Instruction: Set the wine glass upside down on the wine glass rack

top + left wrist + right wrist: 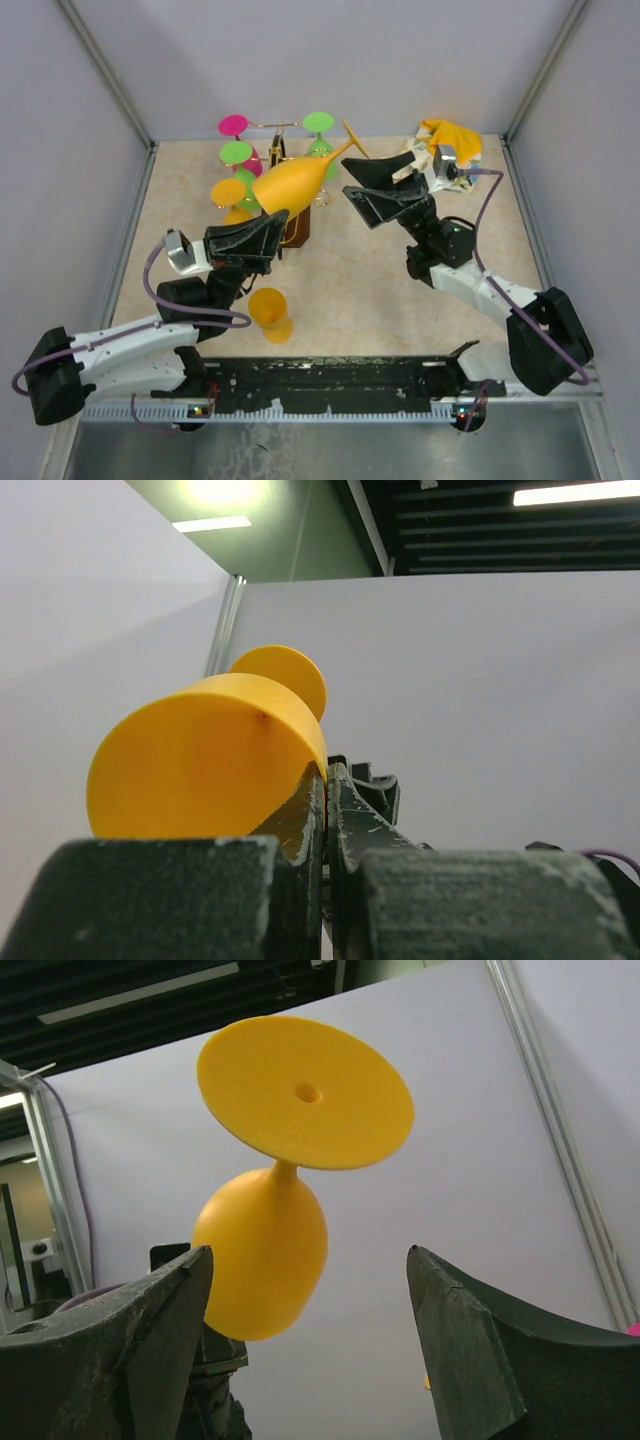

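My left gripper (282, 222) is shut on the rim of an orange wine glass (295, 180) and holds it tilted in the air in front of the wine glass rack (280, 127). The stem and foot point up and to the back right. In the left wrist view the bowl (215, 760) sits on the left of the closed gripper (327, 780). My right gripper (347, 178) is open just to the right of the stem and touches nothing. In the right wrist view the glass (262, 1260) hangs ahead of the open gripper (308, 1252), foot uppermost.
The rack carries green (236, 152), pink (233, 125) and orange (228, 190) glasses, feet up. A second orange glass (268, 312) stands on the table near the left arm. A yellow cloth-like object (452, 138) sits at the back right. Walls close in three sides.
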{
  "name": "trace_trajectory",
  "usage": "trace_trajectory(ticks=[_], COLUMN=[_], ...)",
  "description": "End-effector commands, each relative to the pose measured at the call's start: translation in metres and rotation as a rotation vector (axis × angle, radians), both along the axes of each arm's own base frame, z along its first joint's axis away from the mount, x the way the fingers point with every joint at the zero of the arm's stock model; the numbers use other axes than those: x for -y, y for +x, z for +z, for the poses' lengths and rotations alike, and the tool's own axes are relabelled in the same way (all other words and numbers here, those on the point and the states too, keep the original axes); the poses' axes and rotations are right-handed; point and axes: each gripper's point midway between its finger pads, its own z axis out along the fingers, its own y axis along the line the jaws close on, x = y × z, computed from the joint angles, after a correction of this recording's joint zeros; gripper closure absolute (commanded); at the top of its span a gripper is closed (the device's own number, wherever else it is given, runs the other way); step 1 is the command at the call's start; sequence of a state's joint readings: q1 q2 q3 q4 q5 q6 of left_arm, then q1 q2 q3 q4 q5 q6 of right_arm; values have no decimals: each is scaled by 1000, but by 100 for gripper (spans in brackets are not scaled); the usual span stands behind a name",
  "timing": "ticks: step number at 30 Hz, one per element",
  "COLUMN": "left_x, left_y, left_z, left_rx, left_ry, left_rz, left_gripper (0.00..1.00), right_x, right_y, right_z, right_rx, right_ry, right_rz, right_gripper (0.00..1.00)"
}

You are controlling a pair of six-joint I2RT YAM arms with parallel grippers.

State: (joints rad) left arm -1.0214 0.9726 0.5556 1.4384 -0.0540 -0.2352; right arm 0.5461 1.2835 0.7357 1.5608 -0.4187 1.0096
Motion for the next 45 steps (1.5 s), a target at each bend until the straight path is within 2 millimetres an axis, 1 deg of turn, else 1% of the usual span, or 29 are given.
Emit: trace_trajectory(ticks=[1,5,10,14,20,24,29,36,41,45], left_x=[-4,-3,-2,-1,3,4,3,13,18,20], left_y=[-13,-14,-15,-15,-15,-15,-18,-19,-20,-19], left_z=[8,7,5,5,3,2,2,-7,-12,-13], left_rx=[31,27,20,21,19,20,29,17,8,9], left_ry=[-73,-75,-76,-85,-92,-93,-94,-68,-61,-63], left_rz=[-82,-94,-114,-125,-153,-155,-161,-210,-238,-245], left_gripper=[100,100,100,100,100,100,100,100,100,100], right_x=[12,10,8,6,2,-1,-2,-2,-1,-1], right_y=[-28,-29,-31,-33,-30,-30,-28,-27,-29,-30], right_z=[41,53,61,64,69,71,71,73,77,78], right_rx=[223,271,304,320,330,341,343,344,355,362], right_ry=[125,138,149,157,168,166,165,172,180,178], right_rz=[-64,-87,-103,-110,-124,-115,-120,-127,-134,-133], right_gripper=[22,24,33,34,36,45,60,62,69,80])
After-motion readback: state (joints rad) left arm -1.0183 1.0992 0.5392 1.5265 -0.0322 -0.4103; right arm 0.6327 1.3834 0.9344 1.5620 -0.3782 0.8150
